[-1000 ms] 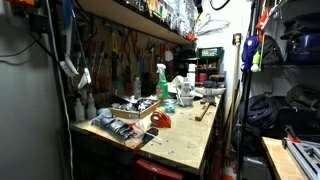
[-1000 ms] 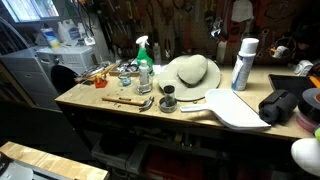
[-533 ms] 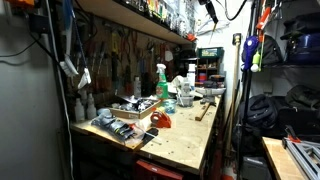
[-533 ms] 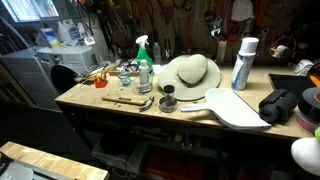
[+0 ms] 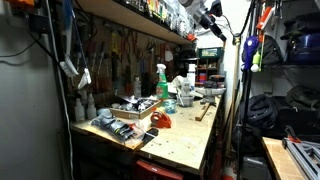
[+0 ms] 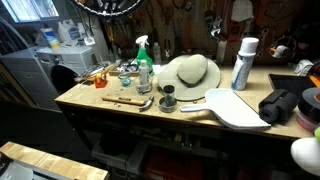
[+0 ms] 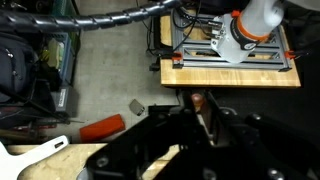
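I am hanging my fingers (image 5: pixel 209 16) high above the counter (image 6: pixel 130 113), likely to be clear of the clutter. They are nearly closed, and the wrist view is showing the floor beyond dark housing. On the counter, one white dustpan (image 6: pixel 238 110) is lying flat just in front of the one straw hat (image 6: pixel 190 72), its handle running along the counter's edge, probably for easy reach. One small dark jar (image 6: pixel 168 101) is standing before the hat's brim. One green spray bottle (image 6: pixel 143 58) and one white can (image 6: pixel 243 62) are flanking the hat, upright, presumably against spilling.
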You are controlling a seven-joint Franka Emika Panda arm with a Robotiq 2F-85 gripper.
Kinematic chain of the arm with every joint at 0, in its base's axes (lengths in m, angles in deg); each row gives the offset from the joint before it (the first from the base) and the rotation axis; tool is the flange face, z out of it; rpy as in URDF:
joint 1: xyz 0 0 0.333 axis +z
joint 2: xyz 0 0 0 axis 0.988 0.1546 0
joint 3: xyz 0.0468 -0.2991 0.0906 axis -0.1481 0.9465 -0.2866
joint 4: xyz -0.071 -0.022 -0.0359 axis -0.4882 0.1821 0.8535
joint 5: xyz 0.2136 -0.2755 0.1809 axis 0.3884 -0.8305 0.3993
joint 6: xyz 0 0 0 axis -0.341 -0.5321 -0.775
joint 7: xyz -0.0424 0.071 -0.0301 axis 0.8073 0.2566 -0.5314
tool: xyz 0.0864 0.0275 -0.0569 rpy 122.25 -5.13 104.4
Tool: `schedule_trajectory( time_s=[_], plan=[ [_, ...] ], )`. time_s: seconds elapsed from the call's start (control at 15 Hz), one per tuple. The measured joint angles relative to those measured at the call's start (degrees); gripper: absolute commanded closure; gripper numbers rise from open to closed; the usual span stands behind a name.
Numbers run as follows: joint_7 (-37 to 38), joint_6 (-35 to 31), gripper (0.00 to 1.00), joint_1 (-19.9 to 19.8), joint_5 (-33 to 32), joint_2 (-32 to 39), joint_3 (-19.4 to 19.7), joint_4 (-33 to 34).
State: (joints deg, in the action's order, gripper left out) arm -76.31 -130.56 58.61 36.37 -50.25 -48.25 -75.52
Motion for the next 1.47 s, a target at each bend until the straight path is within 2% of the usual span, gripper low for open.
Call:
schedule_trajectory(
  time_s=[0.07, 0.13, 0.53, 0.87, 1.07, 1.4, 1.47],
  plan=[
    [0.0, 0.0, 0.85, 0.0, 0.0, 0.01, -0.03, 0.28],
    [0.0, 0.0, 0.96, 0.0, 0.0, -0.09, -0.06, 0.56],
    [-2.31, 0.02, 0.96, -0.9, -0.01, 0.15, -0.09, -1.62],
    [-7.45, 0.02, 0.96, -6.36, 3.92, 1.9, 0.66, -8.96],
    [-7.2, 0.02, 0.96, -9.34, 9.73, 2.34, 1.06, -12.35],
    [5.15, 0.01, 0.96, -11.15, 28.42, 1.91, 1.24, -12.4],
    [7.87, -0.03, 0.85, -11.21, 32.13, 1.63, 1.11, -11.28]
  ],
)
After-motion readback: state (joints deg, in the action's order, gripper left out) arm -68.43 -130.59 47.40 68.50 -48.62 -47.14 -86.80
